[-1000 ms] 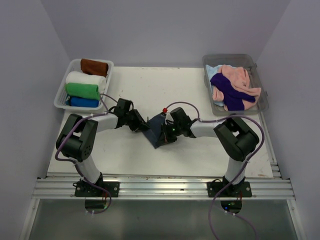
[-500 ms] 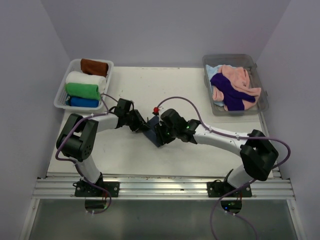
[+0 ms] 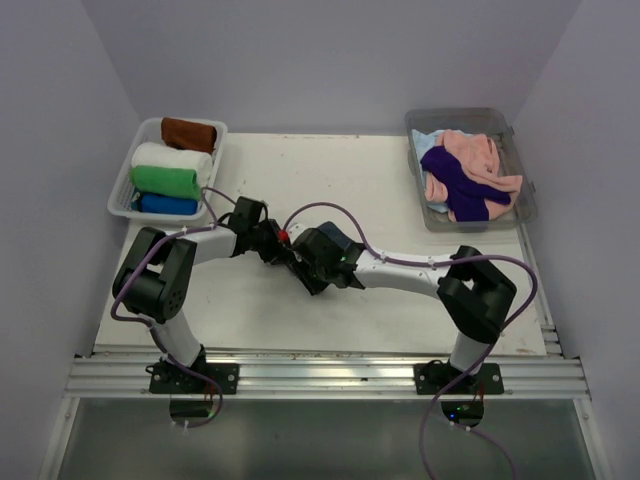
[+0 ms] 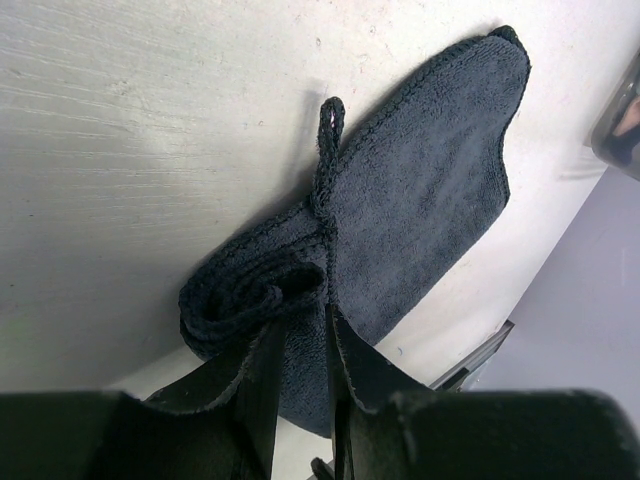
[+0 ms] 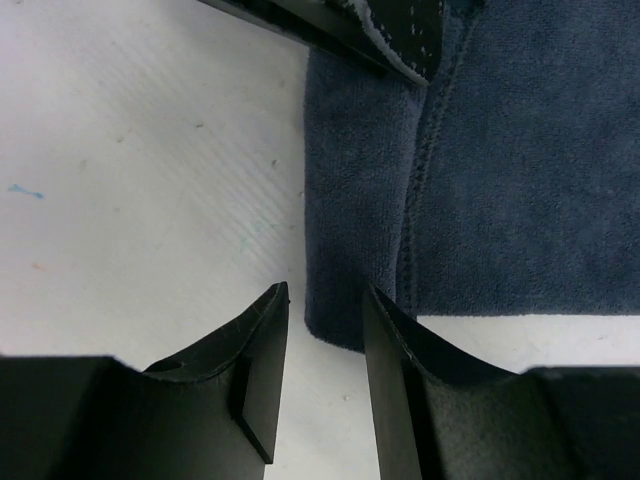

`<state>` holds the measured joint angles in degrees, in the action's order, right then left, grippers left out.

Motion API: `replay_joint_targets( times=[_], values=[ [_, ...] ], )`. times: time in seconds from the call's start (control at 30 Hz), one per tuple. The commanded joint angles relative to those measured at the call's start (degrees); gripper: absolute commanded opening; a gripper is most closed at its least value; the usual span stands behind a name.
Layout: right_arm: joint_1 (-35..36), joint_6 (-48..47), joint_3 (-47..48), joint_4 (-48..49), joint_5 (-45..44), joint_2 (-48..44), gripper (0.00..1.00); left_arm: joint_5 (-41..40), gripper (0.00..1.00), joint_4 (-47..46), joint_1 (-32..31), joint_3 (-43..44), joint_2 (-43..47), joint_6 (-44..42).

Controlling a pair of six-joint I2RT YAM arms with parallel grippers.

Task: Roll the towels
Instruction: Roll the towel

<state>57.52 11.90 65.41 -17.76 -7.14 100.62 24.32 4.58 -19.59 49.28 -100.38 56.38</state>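
Note:
A dark grey-blue towel point(image 4: 420, 190) lies on the white table, one end rolled into a small coil point(image 4: 245, 300). My left gripper point(image 4: 300, 335) is shut on that rolled end. In the top view the towel point(image 3: 313, 287) is mostly hidden under both wrists. My right gripper point(image 5: 325, 295) hangs open just above the table, and the towel's point(image 5: 500, 170) near corner lies just ahead of the gap between its tips. Both grippers meet at the table's middle: left gripper point(image 3: 285, 252), right gripper point(image 3: 303, 264).
A white basket point(image 3: 122, 190) at the back left holds rolled brown point(image 3: 188, 133), white point(image 3: 172, 158), green point(image 3: 165, 181) and blue point(image 3: 167, 205) towels. A clear bin point(image 3: 525, 190) at the back right holds loose pink point(image 3: 475, 155) and purple point(image 3: 460, 185) towels.
My right gripper has opened and it has risen a little and turned. The left arm has stayed put, still gripping the rolled end.

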Motion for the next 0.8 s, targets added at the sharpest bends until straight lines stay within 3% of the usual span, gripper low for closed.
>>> replay_joint_targets(
  times=[0.0, 0.1, 0.23, 0.47, 0.57, 0.6, 0.77],
  values=[
    [0.23, -2.41, 0.43, 4.65, -4.8, 0.54, 0.4, -3.4, 0.27, 3.68, -0.18, -0.85, -2.1, -2.15],
    [0.67, -3.2, -0.54, 5.8, -7.97, 2.12, 0.4, -3.31, 0.27, 3.77, -0.09, -0.76, -2.19, -2.15],
    [1.72, -3.29, -1.77, 6.94, -10.26, 3.7, 0.49, -3.22, 0.27, 3.77, -0.09, -0.76, -2.28, -2.06],
    [2.95, -2.23, -5.28, 10.11, -13.16, 5.9, 0.49, -3.22, 0.27, 4.04, -0.09, -0.67, -1.84, -2.06],
    [2.95, -0.48, -6.6, 11.08, -14.74, 5.91, 0.36, -3.22, 0.28, 4.47, -0.09, -0.67, -1.4, -2.15],
    [2.95, 0.48, -6.87, 11.08, -14.49, 5.21, 0.25, -3.14, 0.29, 4.56, -0.09, -0.67, -1.23, -2.24],
    [2.08, 2.42, -8.19, 11.87, -9.41, 3.1, 0.05, -2.69, 0.43, 5.87, 0.43, -0.41, 2.55, -2.5]
  ],
)
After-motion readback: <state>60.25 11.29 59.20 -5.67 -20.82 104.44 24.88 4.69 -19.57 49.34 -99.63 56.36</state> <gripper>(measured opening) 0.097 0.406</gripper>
